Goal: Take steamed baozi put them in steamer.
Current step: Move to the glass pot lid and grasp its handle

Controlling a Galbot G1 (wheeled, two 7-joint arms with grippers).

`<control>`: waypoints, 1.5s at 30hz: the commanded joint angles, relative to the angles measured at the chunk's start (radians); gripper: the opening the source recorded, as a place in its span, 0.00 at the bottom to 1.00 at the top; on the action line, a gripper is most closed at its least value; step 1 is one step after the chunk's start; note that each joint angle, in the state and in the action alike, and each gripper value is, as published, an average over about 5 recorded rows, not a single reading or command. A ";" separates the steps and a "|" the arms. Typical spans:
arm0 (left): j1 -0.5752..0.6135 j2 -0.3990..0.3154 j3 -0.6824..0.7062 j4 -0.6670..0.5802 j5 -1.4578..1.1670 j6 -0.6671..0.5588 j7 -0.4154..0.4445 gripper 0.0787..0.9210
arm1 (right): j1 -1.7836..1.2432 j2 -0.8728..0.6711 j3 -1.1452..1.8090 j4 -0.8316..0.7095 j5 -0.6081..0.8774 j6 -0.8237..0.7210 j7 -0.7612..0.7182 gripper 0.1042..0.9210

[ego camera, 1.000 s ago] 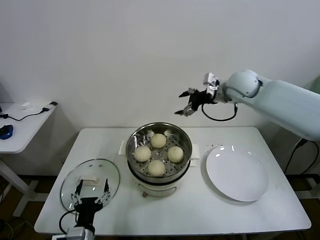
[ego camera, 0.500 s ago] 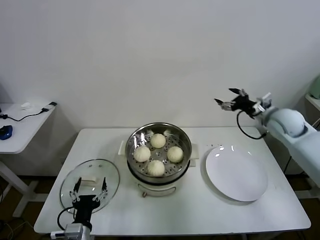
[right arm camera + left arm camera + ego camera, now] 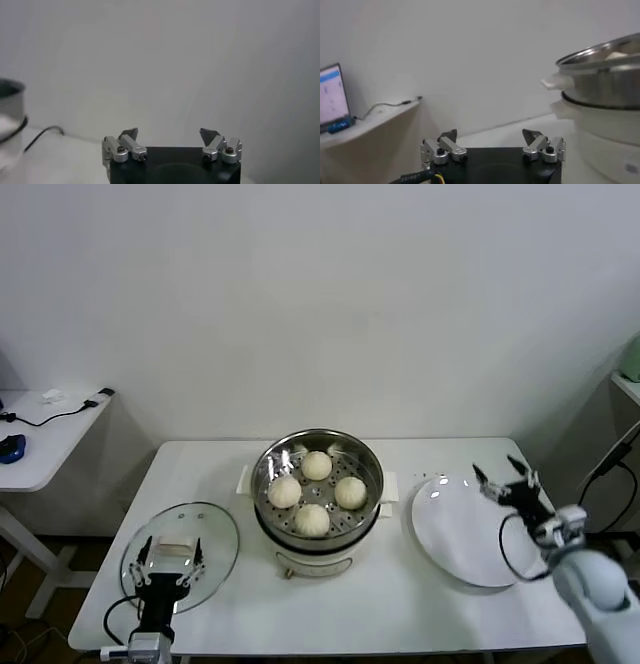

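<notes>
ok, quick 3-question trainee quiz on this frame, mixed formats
1. How many baozi sit in the steamer?
2. True or false: the glass lid is on the steamer.
3. Multiple choice. The right hand is: A) shut on a baozi; B) open and empty, over the white plate's right edge; C) inside the steamer.

Key
1. Four, all on the perforated tray.
2. False. It lies flat on the table to the steamer's left, with the open left hand over its near edge.
3. B.
</notes>
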 commanded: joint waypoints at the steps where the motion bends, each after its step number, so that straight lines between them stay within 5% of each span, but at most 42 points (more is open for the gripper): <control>1: -0.057 0.058 -0.052 0.214 0.535 -0.178 -0.190 0.88 | -0.285 0.268 0.154 0.053 -0.126 0.163 0.019 0.88; 9: -0.095 0.177 -0.087 0.457 1.038 -0.164 -0.296 0.88 | -0.317 0.281 0.138 0.075 -0.118 0.152 0.012 0.88; 18: -0.141 0.197 -0.075 0.612 1.119 -0.124 -0.331 0.88 | -0.322 0.285 0.149 0.106 -0.118 0.144 0.008 0.88; 45: -0.253 0.148 -0.035 0.510 1.086 -0.033 -0.208 0.88 | -0.320 0.279 0.155 0.067 -0.133 0.146 -0.014 0.88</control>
